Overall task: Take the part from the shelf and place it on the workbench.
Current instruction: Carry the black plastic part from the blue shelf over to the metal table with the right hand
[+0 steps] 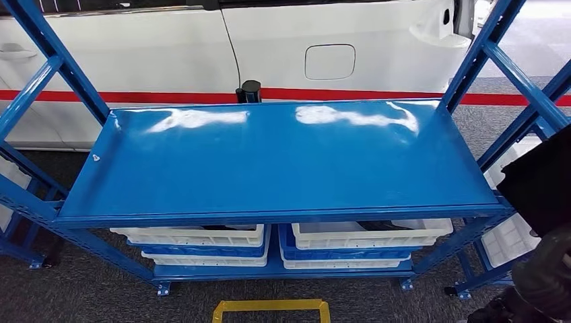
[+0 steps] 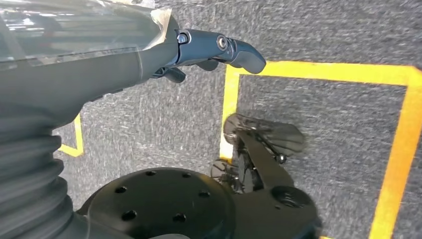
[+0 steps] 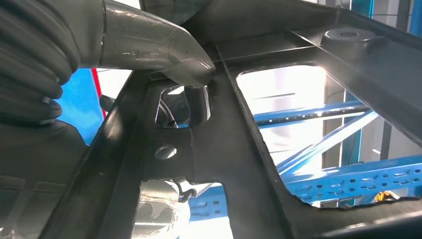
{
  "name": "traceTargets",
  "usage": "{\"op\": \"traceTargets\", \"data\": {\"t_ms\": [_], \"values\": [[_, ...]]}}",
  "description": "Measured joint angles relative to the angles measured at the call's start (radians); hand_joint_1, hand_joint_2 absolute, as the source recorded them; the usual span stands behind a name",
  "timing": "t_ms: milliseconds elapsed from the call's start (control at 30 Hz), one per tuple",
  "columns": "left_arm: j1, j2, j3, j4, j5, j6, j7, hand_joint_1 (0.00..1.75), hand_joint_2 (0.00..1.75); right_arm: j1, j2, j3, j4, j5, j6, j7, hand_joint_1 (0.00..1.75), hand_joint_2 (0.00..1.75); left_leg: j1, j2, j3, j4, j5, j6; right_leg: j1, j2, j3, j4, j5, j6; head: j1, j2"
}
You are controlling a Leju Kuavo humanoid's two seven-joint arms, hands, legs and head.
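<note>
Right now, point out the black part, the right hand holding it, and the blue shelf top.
black part point(image 3: 234, 149): right wrist view, on its central bar.
right hand point(image 3: 164, 55): right wrist view, on the thumb pressing the part.
blue shelf top point(image 1: 283, 161): head view, bare middle.

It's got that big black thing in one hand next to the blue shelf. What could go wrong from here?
1. The right hand holds the large black moulded plastic part by one rib; the part might tilt or slip.
2. In the head view the part hangs beside the blue metal shelf's diagonal braces and could knock them.
3. The left hand hangs over the floor, so it gives no support.
</note>
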Motion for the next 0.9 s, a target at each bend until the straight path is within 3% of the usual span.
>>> {"op": "traceTargets", "data": {"t_ms": [33,67,100,167,233,300,367,400,467,533,567,600,633,667,733,800,867,900], "values": [[0.000,0.000,0.000,0.000,0.000,-0.001,0.000,0.00,1.75,0.000,0.000,0.000,0.000,0.000,0.000,0.002,1.75,1.75,0.004,0.000,-0.014,0.051,-0.022,-0.005,0.000,0.000,-0.008,0.001,0.007,0.001,-0.001,0.000],[0.000,0.001,0.000,0.000,0.000,-0.002,0.000,0.00,1.75,0.000,0.000,0.000,0.000,0.000,0.000,0.005,1.75,1.75,0.008,0.000,-0.014,0.074,-0.023,-0.009,0.000,0.000,-0.015,0.003,0.013,0.004,-0.002,0.000],[0.000,0.002,0.000,0.000,0.000,-0.003,0.000,0.00,1.75,0.000,0.000,0.000,0.000,0.000,0.000,0.008,1.75,1.75,0.012,0.000,0.006,0.057,-0.004,-0.011,-0.001,0.000,-0.022,0.006,0.018,0.007,-0.002,0.000],[0.000,0.004,0.000,-0.001,0.000,-0.006,0.000,0.00,1.75,-0.002,0.000,0.000,0.000,0.001,-0.001,0.015,1.75,1.75,0.018,0.000,0.089,-0.065,0.052,-0.013,-0.004,0.000,-0.035,0.015,0.024,0.012,-0.004,0.000],[-0.001,0.005,0.000,-0.002,0.000,-0.010,0.000,0.00,1.75,-0.006,0.000,0.000,-0.001,0.002,-0.001,0.019,1.75,1.75,0.018,-0.004,0.154,-0.173,0.077,-0.011,-0.001,0.000,-0.046,0.024,0.029,0.021,-0.005,0.000],[-0.001,0.005,0.000,-0.003,-0.003,-0.015,0.000,0.00,1.75,-0.009,0.000,0.000,-0.002,0.004,-0.003,0.021,1.75,1.75,0.012,-0.006,0.159,-0.198,0.079,-0.001,0.003,0.000,-0.055,0.025,0.039,0.037,-0.005,0.000],[-0.002,0.005,0.000,-0.003,-0.008,-0.020,-0.001,0.00,1.75,-0.010,0.000,0.000,-0.003,0.007,-0.007,0.024,1.75,1.75,0.010,-0.003,0.148,-0.206,0.091,0.020,0.002,0.000,-0.064,0.030,0.041,0.051,-0.005,0.000],[-0.002,0.005,-0.001,-0.003,-0.010,-0.022,-0.002,0.00,1.75,-0.009,0.000,0.000,-0.004,0.009,-0.009,0.025,1.75,1.75,0.010,-0.001,0.142,-0.210,0.100,0.033,0.002,0.001,-0.077,0.050,0.024,0.050,-0.004,0.000],[-0.002,0.006,-0.001,-0.003,-0.011,-0.027,-0.003,0.00,1.75,-0.006,-0.001,0.000,-0.005,0.014,-0.012,0.029,1.75,1.75,0.009,0.003,0.125,-0.214,0.118,0.049,0.001,0.001,-0.119,0.150,-0.045,0.038,-0.002,0.000],[-0.002,0.006,-0.001,-0.003,-0.012,-0.029,-0.003,0.00,1.75,-0.003,-0.001,0.000,-0.006,0.016,-0.014,0.034,1.75,1.75,0.006,0.006,0.104,-0.213,0.133,0.053,0.002,0.002,-0.158,0.277,-0.108,0.033,-0.001,0.000],[-0.001,0.006,-0.001,-0.003,-0.012,-0.031,-0.003,0.00,1.75,-0.002,-0.001,0.000,-0.006,0.018,-0.015,0.037,1.75,1.75,0.004,0.007,0.094,-0.212,0.141,0.052,0.002,0.002,-0.161,0.310,-0.118,0.037,-0.001,0.000],[-0.001,0.006,-0.002,-0.003,-0.012,-0.033,-0.003,0.00,1.75,0.000,-0.001,0.001,-0.006,0.019,-0.015,0.041,1.75,1.75,0.003,0.008,0.084,-0.210,0.148,0.052,0.002,0.002,-0.144,0.303,-0.111,0.044,-0.001,0.000],[-0.001,0.006,-0.002,-0.003,-0.013,-0.034,-0.003,0.00,1.75,0.000,-0.001,0.001,-0.006,0.021,-0.014,0.046,1.75,1.75,0.002,0.008,0.076,-0.209,0.154,0.050,0.003,0.002,-0.107,0.255,-0.093,0.052,-0.001,0.000],[-0.001,0.005,-0.002,-0.003,-0.014,-0.034,-0.003,0.00,1.75,0.000,-0.001,0.002,-0.006,0.023,-0.012,0.051,1.75,1.75,0.002,0.008,0.069,-0.207,0.160,0.047,0.003,0.002,-0.054,0.179,-0.072,0.056,-0.001,0.000],[0.000,0.005,-0.002,-0.003,-0.018,-0.032,-0.005,0.00,1.75,-0.003,-0.003,0.005,-0.006,0.018,-0.005,0.057,1.75,1.75,-0.001,0.007,0.058,-0.203,0.172,0.038,0.009,0.002,0.039,0.037,-0.050,0.054,-0.002,0.000],[0.001,0.005,-0.002,-0.003,-0.016,-0.029,-0.012,0.00,1.75,-0.005,-0.007,0.008,-0.006,0.004,0.007,0.058,1.75,1.75,-0.005,0.007,0.053,-0.200,0.183,0.027,0.016,0.003,0.059,-0.007,-0.047,0.045,-0.002,0.000],[0.002,0.007,-0.001,-0.003,-0.007,-0.026,-0.023,0.00,1.75,-0.008,-0.012,0.009,-0.004,-0.010,0.018,0.052,1.75,1.75,-0.005,0.005,0.047,-0.196,0.187,0.016,0.010,0.002,0.042,-0.003,-0.037,0.034,-0.003,0.000],[0.003,0.008,0.001,-0.003,0.000,-0.026,-0.028,0.00,1.75,-0.011,-0.014,0.010,-0.003,-0.018,0.022,0.047,1.75,1.75,-0.003,0.003,0.039,-0.182,0.170,0.011,0.005,0.001,0.034,-0.002,-0.029,0.024,-0.005,0.000]]}}
